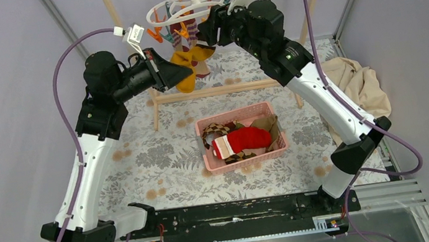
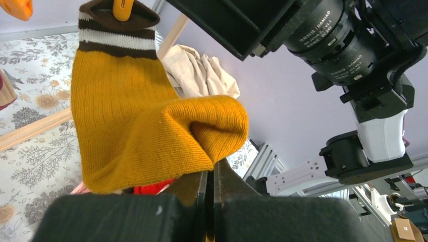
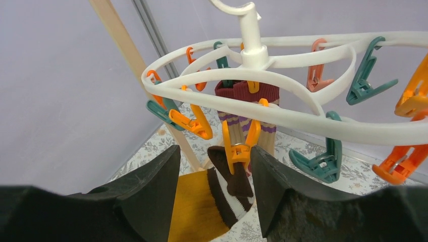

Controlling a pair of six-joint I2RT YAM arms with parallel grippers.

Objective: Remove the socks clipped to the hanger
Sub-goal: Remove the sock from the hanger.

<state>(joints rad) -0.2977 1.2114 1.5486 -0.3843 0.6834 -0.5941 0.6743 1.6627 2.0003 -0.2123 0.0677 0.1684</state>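
Note:
The white oval hanger [image 1: 184, 5] hangs at the back, its ring [image 3: 282, 118] lined with orange, teal and pink clips. A mustard sock [image 1: 188, 69] with a brown and white cuff hangs from an orange clip [image 3: 238, 147]. My left gripper [image 2: 212, 174] is shut on the sock's folded lower end [image 2: 151, 136]; it also shows in the top view [image 1: 182, 72]. My right gripper [image 3: 214, 151] is open, its fingers either side of that orange clip and cuff, high by the ring in the top view [image 1: 207, 25]. A maroon-striped sock [image 3: 248, 96] hangs clipped behind.
A pink basket [image 1: 233, 114] at mid-table holds a red Santa sock [image 1: 247, 138], an argyle sock and brown ones. The wooden rack [image 1: 214, 91] crosses below the hanger. A beige cloth [image 1: 359, 86] lies at the right. The right arm [image 2: 353, 55] is close above my left gripper.

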